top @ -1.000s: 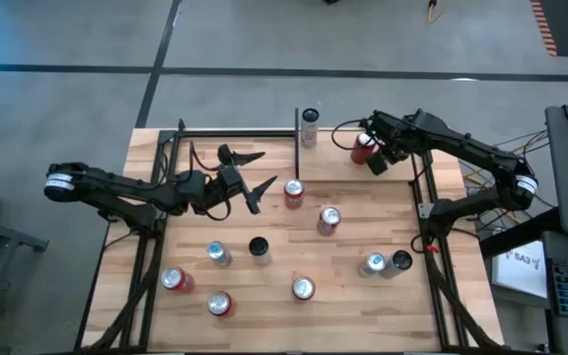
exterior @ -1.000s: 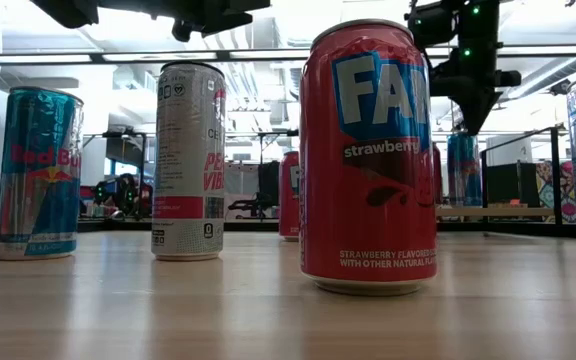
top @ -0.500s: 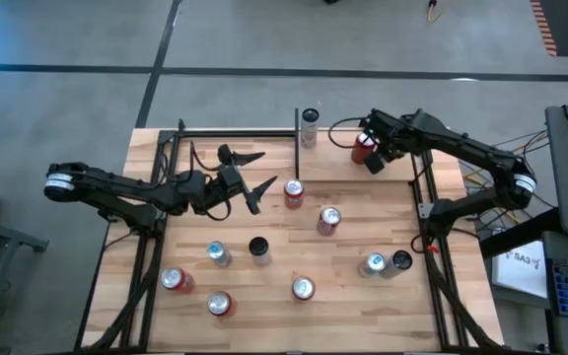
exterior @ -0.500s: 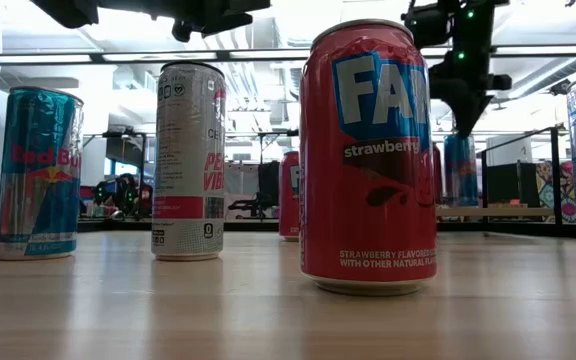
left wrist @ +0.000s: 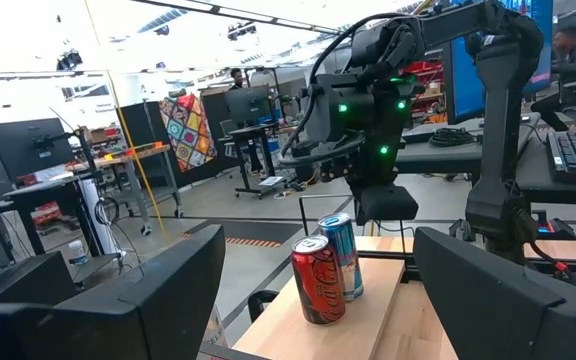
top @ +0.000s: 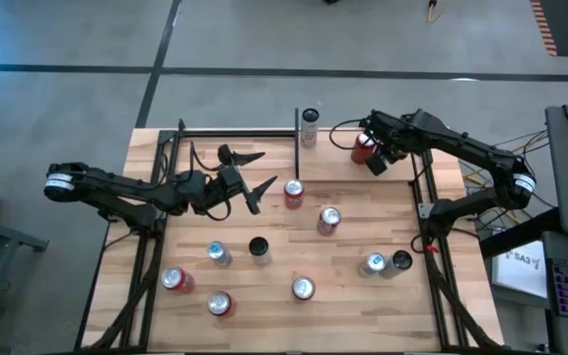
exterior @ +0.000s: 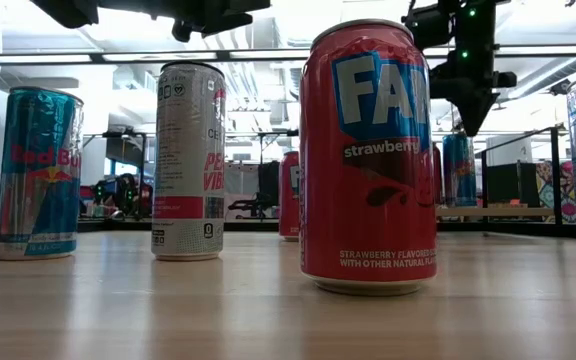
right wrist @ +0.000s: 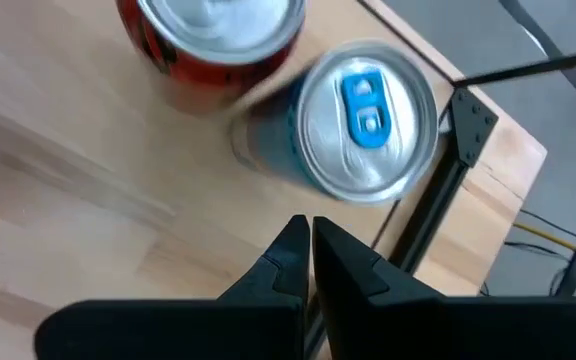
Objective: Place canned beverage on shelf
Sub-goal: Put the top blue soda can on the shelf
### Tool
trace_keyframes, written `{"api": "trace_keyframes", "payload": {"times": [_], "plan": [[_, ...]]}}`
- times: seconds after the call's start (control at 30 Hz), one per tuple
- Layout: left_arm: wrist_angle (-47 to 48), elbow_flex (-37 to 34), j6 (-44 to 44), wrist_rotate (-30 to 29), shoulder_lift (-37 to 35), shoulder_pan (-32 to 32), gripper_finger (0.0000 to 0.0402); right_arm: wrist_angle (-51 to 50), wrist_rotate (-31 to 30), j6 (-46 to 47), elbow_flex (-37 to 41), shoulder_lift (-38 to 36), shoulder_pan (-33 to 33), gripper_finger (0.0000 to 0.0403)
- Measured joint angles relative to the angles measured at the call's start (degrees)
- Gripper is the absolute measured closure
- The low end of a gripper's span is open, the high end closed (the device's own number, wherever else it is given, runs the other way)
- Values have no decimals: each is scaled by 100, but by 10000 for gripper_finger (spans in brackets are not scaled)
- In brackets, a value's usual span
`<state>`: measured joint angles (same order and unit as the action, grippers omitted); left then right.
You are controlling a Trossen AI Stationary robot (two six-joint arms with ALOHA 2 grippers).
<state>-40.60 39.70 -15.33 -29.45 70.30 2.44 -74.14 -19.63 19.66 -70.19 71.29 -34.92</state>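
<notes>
The butcher-block tabletop [top: 363, 227] carries scattered cans, a strawberry Fanta can [exterior: 368, 160] nearest the low camera. On the shelf [left wrist: 343, 335] at its far right corner, a Coca-Cola can [left wrist: 318, 279] and a blue Red Bull can [right wrist: 366, 120] stand touching. The right gripper [right wrist: 308, 245] hovers above them, pinched shut, empty. The left gripper [top: 249, 177] hangs spread wide, empty. Office desks and monitors lie beyond.

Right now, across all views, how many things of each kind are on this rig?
Cans in plain sight from above: 11
Blue-tabbed can tucked under the right claw: 1
Shelf: 1
Robot arms: 2
Total: 15
</notes>
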Motion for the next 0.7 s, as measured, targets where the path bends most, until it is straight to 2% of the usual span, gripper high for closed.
{"api": "trace_keyframes", "payload": {"times": [0.37,0.6,0.7], "plan": [[0,0,0,0,0,0,91,113,-458,-76,9,4,0,394],[0,0,0,0,0,0,91,131,-442,-17,11,4,0,394],[12,0,4,0,0,0,91,49,-151,28,11,4,0,394]]}}
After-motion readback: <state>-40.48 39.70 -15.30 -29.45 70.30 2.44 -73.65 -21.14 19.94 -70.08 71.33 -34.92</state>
